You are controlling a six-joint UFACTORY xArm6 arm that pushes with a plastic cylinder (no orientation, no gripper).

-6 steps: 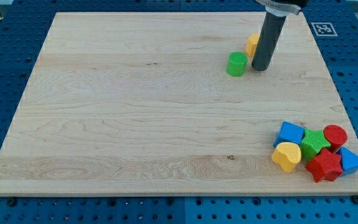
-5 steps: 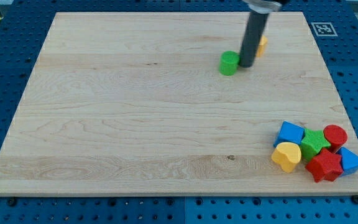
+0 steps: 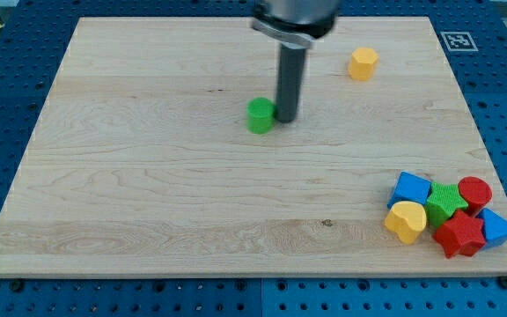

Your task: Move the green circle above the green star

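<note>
My tip (image 3: 286,120) rests on the wooden board (image 3: 148,176) at the foot of a dark rod that drops nearly upright from the arm's mount at the view's top, pressed against the right side of the green circle (image 3: 260,115) just above the board's middle; the rod has no jaws and holds nothing. Well apart, in the board's lower right corner, the green star (image 3: 447,201) sits packed among a blue cube (image 3: 409,188), a yellow heart (image 3: 406,221), a red cylinder (image 3: 475,191), a red star (image 3: 460,234) and a blue triangle (image 3: 498,228). A yellow hexagon (image 3: 363,63) stands alone near the upper right edge.
</note>
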